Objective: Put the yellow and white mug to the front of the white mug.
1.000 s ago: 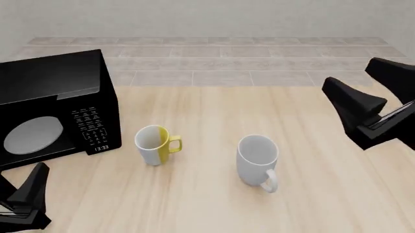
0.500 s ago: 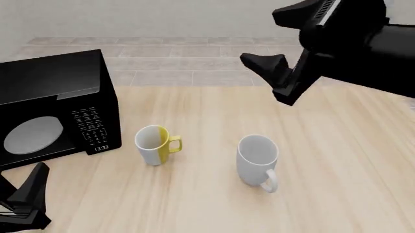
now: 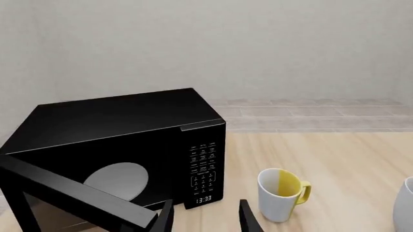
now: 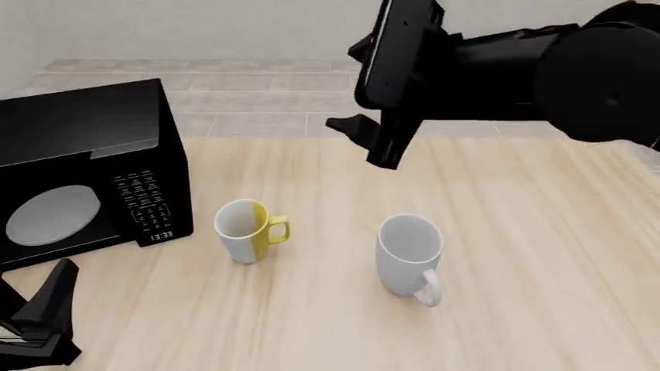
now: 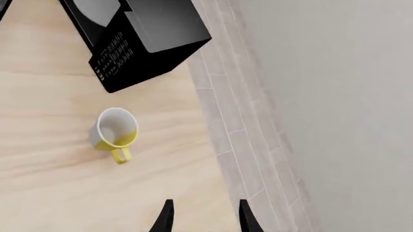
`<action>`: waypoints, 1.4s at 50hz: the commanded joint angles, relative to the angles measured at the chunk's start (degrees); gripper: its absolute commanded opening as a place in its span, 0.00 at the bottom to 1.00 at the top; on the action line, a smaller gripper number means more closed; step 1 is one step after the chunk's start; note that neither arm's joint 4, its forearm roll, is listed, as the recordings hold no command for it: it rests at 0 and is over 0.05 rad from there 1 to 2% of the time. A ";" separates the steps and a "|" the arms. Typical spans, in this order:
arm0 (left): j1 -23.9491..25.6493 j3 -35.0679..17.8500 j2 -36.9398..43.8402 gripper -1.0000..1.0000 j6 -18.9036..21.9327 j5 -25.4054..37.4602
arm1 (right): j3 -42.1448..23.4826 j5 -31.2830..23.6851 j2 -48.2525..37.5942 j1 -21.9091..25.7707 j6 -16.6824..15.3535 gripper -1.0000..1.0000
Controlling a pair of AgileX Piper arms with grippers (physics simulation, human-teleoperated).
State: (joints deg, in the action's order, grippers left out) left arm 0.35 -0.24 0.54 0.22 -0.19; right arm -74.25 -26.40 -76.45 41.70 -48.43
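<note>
At the desk's (image 4: 536, 309) left edge stands a black microwave (image 4: 83, 170) with its door swung open, clock reading 13:33. The left gripper (image 4: 42, 321) sits low at the near-left corner, fingers parted, holding nothing. The yellow and white mug (image 4: 247, 230) stands upright just right of the microwave, handle pointing right. The right gripper (image 4: 361, 89) hangs high over the far edge, its 2 fingers spread and empty. The white mug (image 4: 410, 255) stands upright near the desk's middle, apart from the smaller mug, handle toward the near edge.
</note>
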 commanded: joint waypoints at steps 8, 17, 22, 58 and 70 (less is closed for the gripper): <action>-0.30 -0.15 0.01 1.00 0.00 0.13 | -1.58 -0.99 -6.13 0.44 -4.10 1.00; -0.30 -0.15 0.01 1.00 -0.01 0.13 | -2.08 -0.44 -9.56 1.38 -3.51 1.00; -0.29 -0.15 0.00 1.00 0.00 0.13 | -2.00 -0.05 -10.61 1.70 -2.83 1.00; -0.30 -0.15 0.00 1.00 0.02 0.13 | -4.77 -1.03 -20.30 1.21 -0.30 1.00; -0.29 -0.15 0.00 1.00 0.00 0.13 | -6.90 -3.51 -22.81 1.20 0.55 1.00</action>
State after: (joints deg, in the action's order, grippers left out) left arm 0.35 -0.40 0.64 0.23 -0.12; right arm -79.67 -27.85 -97.60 43.21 -48.12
